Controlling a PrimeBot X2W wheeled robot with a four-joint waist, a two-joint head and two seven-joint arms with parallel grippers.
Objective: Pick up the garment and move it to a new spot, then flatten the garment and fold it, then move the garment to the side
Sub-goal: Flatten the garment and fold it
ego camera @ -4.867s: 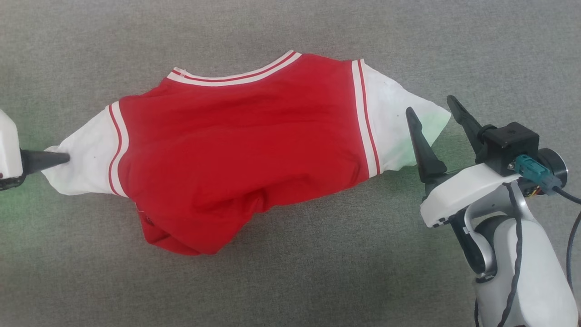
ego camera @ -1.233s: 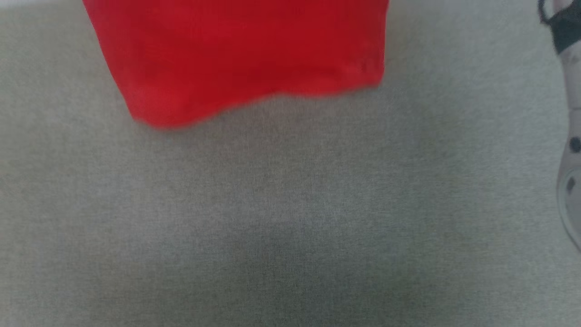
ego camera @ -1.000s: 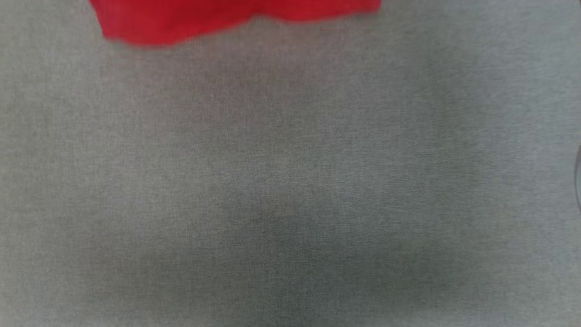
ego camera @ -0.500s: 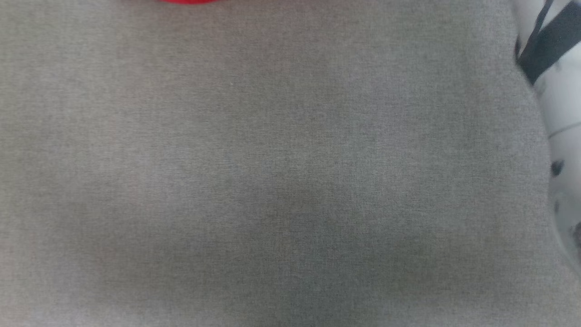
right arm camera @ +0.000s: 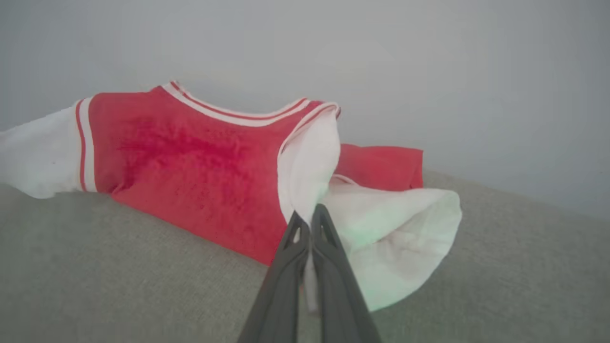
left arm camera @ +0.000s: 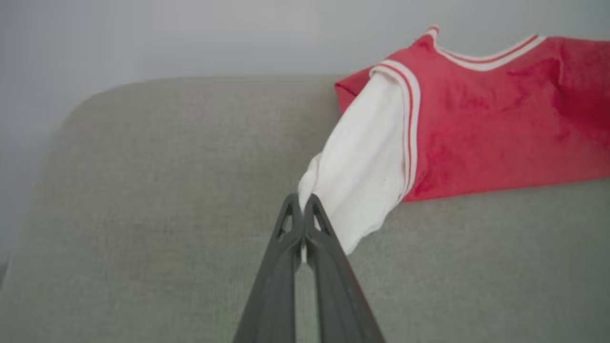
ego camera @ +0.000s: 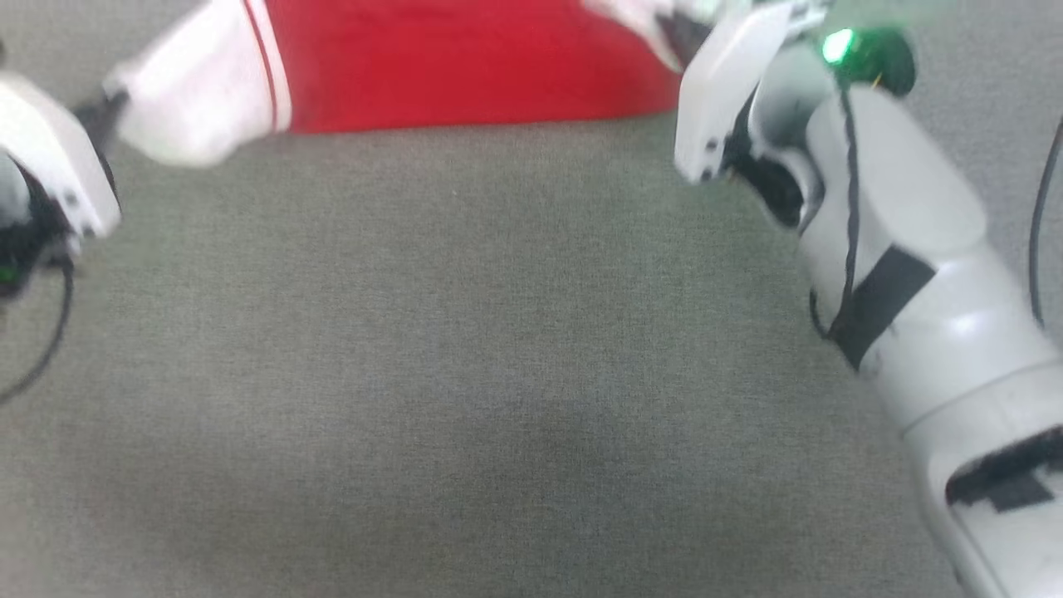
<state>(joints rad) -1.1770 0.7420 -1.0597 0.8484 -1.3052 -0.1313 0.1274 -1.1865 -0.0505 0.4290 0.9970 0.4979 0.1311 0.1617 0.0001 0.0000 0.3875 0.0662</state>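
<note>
**Red T-shirt** (ego camera: 465, 66) held up above the grey fabric surface (ego camera: 498, 374), at the top of the head view, stretched sideways between both arms, striped collar on the far side. **Left end effector** (left arm camera: 301, 202): fingers clamped together on the end of the left white sleeve (left arm camera: 362, 162). **Right end effector** (right arm camera: 310, 214): fingers clamped together on the edge of the right white sleeve (right arm camera: 400, 233), whose opening gapes. Red cloth is bunched behind that sleeve.
</note>
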